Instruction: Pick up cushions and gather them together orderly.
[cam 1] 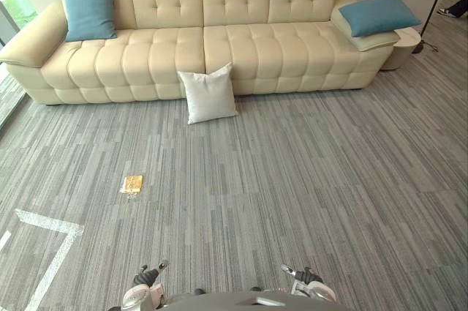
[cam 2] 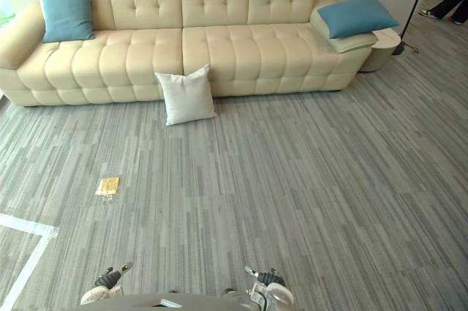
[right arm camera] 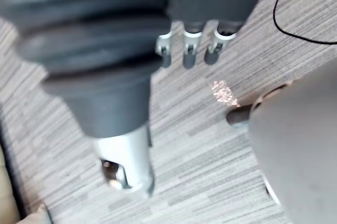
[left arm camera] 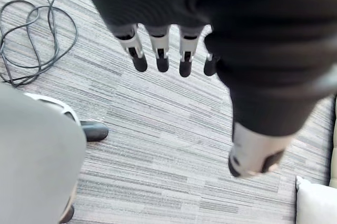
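Grey carpet (left arm camera: 158, 139) lies under left hand (left arm camera: 160, 45) and right hand (right arm camera: 189, 50), both loosely spread; white cushion (left arm camera: 316, 205) cut off.

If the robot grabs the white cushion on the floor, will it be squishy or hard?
Probably squishy: the white cushion looks plump with soft corners, so a squeeze should dent it. Likely light for its size, being stuffed. It leans upright against the sofa front, so a sideways push may tip it flat onto the carpet.

The left hand (left arm camera: 247, 45) has a dark ribbed cover, silver fingers (left arm camera: 160, 50).
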Controlling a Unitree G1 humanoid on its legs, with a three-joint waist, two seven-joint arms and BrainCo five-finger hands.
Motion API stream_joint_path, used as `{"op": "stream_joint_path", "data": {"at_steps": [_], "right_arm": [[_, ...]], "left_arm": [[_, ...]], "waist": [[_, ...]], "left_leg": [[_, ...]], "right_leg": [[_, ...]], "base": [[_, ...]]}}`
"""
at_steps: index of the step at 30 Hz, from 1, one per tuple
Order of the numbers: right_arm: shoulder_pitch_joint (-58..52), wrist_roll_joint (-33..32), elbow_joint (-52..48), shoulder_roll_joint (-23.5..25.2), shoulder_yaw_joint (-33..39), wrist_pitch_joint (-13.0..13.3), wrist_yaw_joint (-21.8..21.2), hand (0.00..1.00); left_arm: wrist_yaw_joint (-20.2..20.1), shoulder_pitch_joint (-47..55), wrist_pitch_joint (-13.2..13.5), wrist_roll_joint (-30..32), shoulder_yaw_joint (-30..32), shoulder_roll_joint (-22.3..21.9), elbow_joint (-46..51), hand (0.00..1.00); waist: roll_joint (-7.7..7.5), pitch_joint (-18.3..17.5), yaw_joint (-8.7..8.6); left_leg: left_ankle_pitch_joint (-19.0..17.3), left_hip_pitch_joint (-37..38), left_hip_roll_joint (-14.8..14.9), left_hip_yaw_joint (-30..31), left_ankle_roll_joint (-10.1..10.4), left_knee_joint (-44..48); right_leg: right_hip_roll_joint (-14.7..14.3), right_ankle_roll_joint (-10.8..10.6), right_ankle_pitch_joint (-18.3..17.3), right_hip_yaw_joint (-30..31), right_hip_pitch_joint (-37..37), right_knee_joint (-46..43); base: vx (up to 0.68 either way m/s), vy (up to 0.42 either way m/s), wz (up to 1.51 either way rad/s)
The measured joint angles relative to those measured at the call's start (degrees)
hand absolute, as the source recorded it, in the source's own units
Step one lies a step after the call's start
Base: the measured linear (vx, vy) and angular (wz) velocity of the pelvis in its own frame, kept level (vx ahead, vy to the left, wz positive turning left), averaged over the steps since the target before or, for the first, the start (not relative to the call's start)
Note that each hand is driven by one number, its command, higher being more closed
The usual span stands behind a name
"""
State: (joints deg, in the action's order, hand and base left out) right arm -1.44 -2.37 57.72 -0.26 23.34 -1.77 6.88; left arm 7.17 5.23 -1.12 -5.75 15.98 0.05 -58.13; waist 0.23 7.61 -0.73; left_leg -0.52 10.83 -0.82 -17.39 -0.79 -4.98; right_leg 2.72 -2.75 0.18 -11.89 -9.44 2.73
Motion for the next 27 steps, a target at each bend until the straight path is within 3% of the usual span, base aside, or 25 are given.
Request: {"op": "stream_joint_path", "data": {"at_steps": [27], "right_arm": [[0.1,2.7,1.7,0.0,1.6,-0.7,-0.3,0.00]], "left_arm": [[-1.7,-0.4,0.0,0.6,-0.5,-0.1,-0.6,0.00]], "waist": [[0.29,-0.1,0.42]], "left_leg": [[-0.1,-0.5,0.1,0.1,0.1,0.0]], "right_leg": [[-0.1,0.1,0.1,-1.1,-0.4,1.1]], "base": [[-0.02,-0.017,0.01]]}}
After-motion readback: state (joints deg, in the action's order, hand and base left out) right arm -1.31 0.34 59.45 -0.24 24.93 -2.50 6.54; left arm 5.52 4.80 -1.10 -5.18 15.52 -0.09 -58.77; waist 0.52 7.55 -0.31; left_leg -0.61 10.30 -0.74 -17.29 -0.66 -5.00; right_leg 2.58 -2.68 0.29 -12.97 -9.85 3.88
